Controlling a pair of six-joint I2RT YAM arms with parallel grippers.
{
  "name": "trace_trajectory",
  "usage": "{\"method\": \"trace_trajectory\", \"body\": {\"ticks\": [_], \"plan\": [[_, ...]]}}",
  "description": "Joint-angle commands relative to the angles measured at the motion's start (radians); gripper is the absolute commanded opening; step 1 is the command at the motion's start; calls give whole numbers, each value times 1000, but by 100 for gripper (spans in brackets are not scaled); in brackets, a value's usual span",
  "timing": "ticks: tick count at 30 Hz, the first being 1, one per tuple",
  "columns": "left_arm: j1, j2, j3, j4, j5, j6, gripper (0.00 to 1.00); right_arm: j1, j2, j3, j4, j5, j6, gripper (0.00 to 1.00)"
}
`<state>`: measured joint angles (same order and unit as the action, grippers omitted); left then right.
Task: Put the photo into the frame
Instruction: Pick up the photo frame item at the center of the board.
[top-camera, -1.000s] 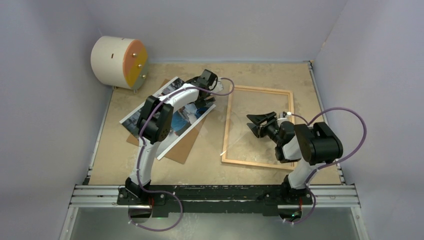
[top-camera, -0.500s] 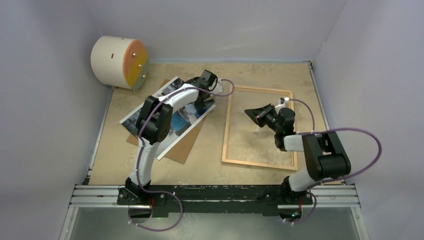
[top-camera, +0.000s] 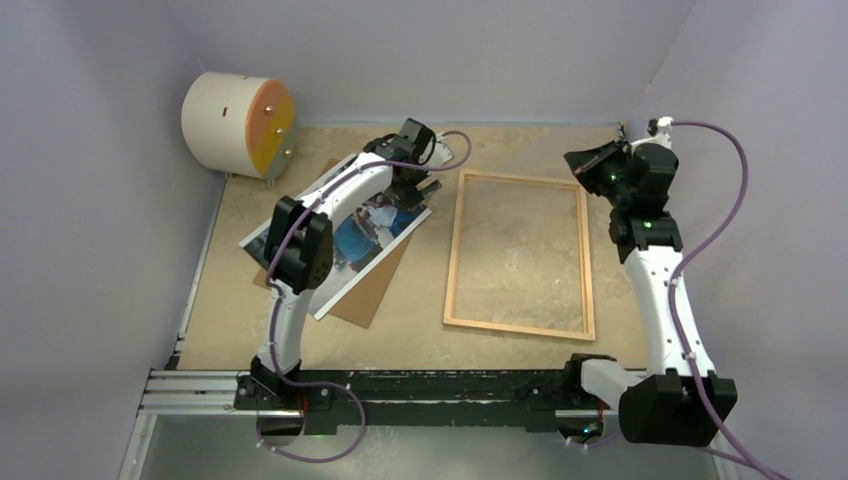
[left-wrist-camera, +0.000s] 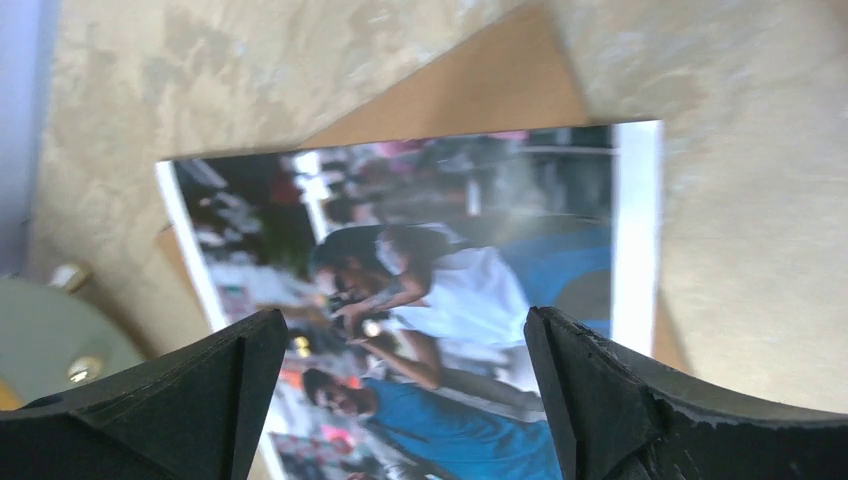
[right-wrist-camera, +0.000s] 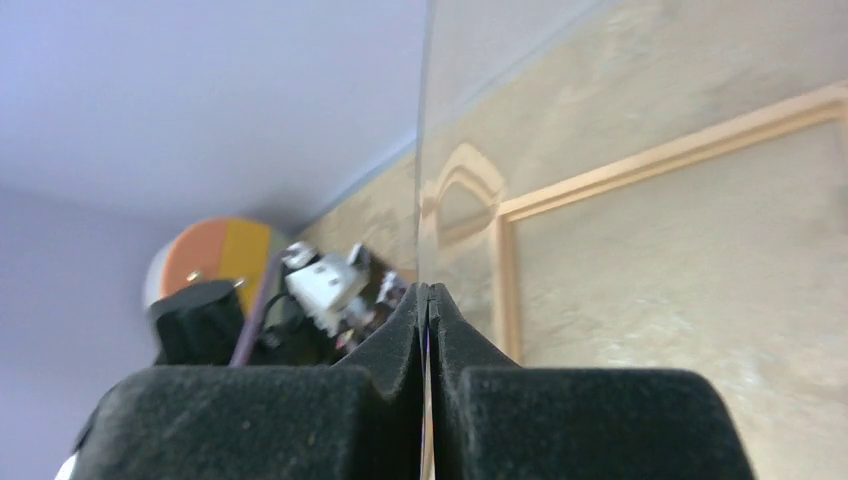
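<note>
Photo (top-camera: 355, 238): lies face up, skewed, on the left half of the surface (top-camera: 410, 330), resting on a brown backing sheet (top-camera: 375, 290) whose corners stick out from under it. It is not yet in the frame and, as far as the views show, not yet lifted.

Frame (top-camera: 454, 250): thin light wood, flat on the surface just right of the photo and apart from it. The sandy surface shows through its opening.

Left gripper (left-wrist-camera: 405, 315): poised over the photo's far end. Its jaws are spread wide with the print showing between them, and they hold nothing.

Right gripper (right-wrist-camera: 428, 290): raised at the far right corner, beyond the frame. Its jaws are pressed together on the edge of a thin clear pane (right-wrist-camera: 425, 150) that stands up from them, presumably the frame's own glazing.

Progress, as judged: early. The frame looks opened and cleared. The photo has still to be gripped, carried right, squared up and laid inside.

Other items: cream drum with an orange and yellow face (top-camera: 235, 125), far left corner, well apart from the work.

Obstructions, as judged: nothing lies between photo and frame. The flat glossy print offers little edge to pinch. The held pane occupies the right arm.
</note>
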<state>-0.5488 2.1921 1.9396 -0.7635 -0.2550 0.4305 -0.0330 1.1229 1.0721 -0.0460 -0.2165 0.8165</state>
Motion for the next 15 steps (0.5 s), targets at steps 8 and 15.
{"method": "trace_trajectory", "body": {"ticks": [8,15], "plan": [[-137,-22,-2,35,327,-213,95,-30,-11,107,-406,181,-131,0],[-212,19,-17,152,321,-228,94,-30,-21,121,-433,185,-148,0]]}}
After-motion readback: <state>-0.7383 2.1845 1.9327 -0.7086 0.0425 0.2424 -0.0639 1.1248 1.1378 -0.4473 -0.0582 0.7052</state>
